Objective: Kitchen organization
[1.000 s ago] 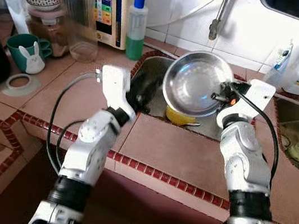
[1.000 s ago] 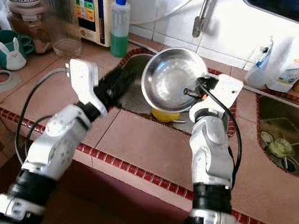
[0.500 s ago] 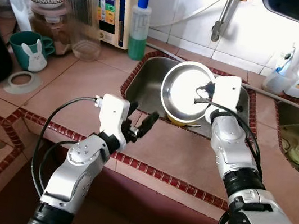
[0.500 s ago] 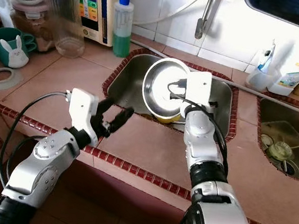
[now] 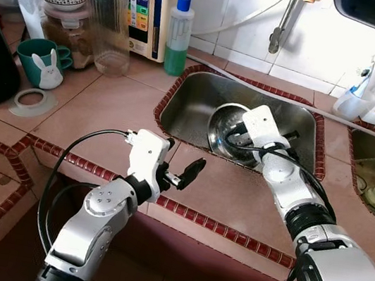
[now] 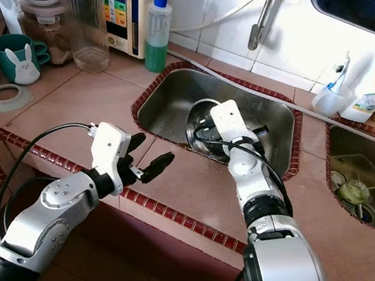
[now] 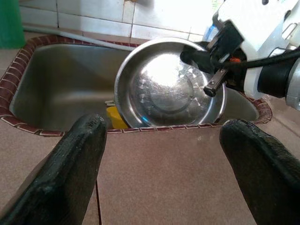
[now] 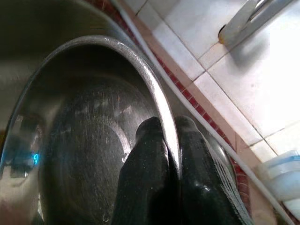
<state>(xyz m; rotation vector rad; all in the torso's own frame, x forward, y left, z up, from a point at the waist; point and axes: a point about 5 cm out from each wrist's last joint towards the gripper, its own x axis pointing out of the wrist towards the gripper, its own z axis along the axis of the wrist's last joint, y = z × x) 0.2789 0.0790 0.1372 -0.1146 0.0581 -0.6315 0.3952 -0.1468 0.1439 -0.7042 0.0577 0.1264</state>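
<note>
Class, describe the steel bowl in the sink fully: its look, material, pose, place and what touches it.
The steel bowl is round, shiny, scratched metal with a thin rolled rim and an empty inside. It sits low in the left sink, tilted, over a yellow object beneath it. The right pincer clamps its rim, one black finger inside and one outside. The left pincer hangs open above the tiled counter, apart from the bowl.
</note>
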